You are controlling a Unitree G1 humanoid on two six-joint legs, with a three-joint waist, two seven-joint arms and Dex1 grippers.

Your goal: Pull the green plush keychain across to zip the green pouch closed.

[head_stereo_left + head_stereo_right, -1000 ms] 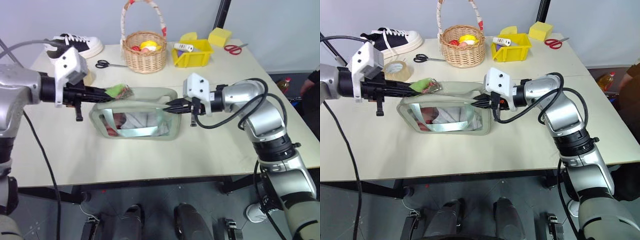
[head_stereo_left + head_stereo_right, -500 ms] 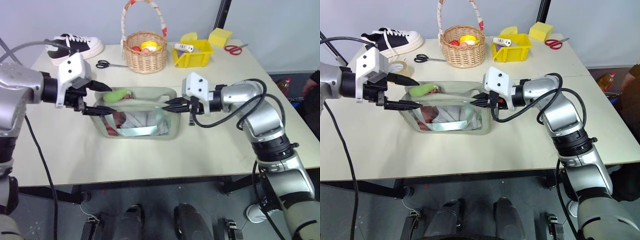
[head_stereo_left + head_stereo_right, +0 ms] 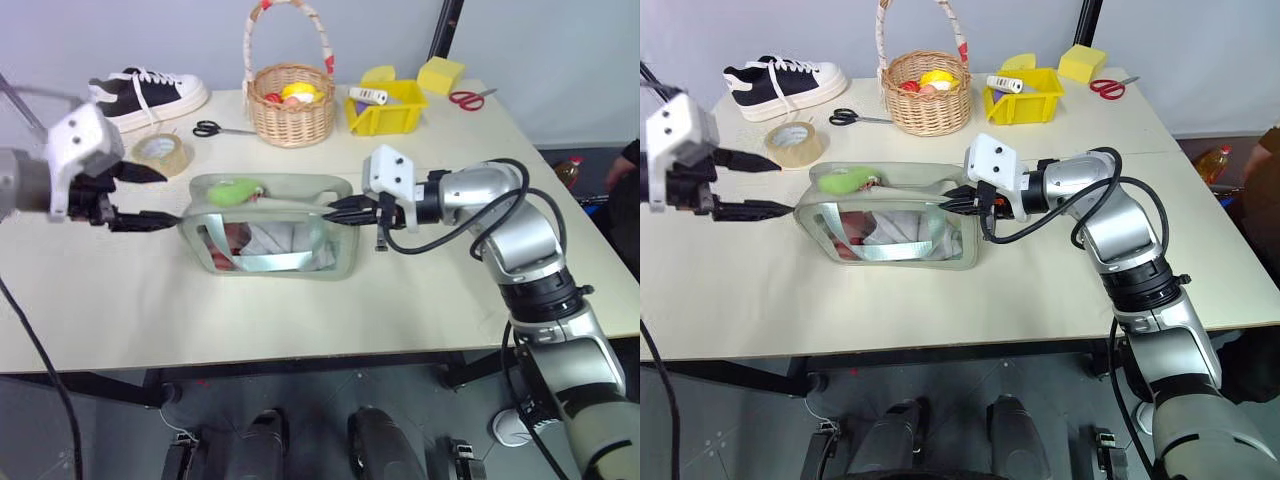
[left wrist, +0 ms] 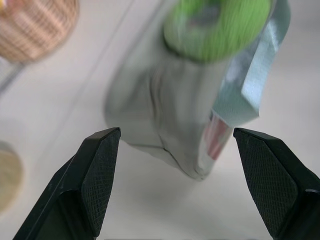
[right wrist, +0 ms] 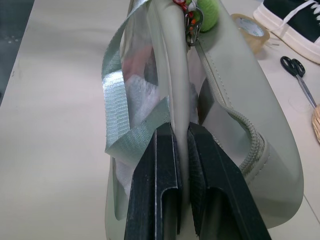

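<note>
The green pouch (image 3: 300, 262) lies on the table with its clear window facing me. The green plush keychain (image 3: 232, 191) rests on its top at the left end; in the right wrist view the keychain (image 5: 209, 12) sits at the far end of the zipper line. My left gripper (image 3: 165, 196) is open, just left of the pouch and apart from it, and the left wrist view shows the keychain (image 4: 217, 27) beyond its spread fingers (image 4: 100, 170). At the pouch's right end my right gripper (image 3: 330, 208) is shut on a fold of the pouch (image 5: 250, 90) fabric.
Behind the pouch stand a wicker basket (image 3: 290, 105) and a yellow bin (image 3: 385, 108). Black scissors (image 3: 220, 128), a tape roll (image 3: 160, 153) and a sneaker (image 3: 150, 90) lie at the back left. Red scissors (image 3: 465, 97) and yellow sponges (image 3: 440, 72) are at the back right.
My left gripper let go of the keychain, opened and drew back to the left. The keychain now rests on the pouch's left end. The right gripper kept still.
</note>
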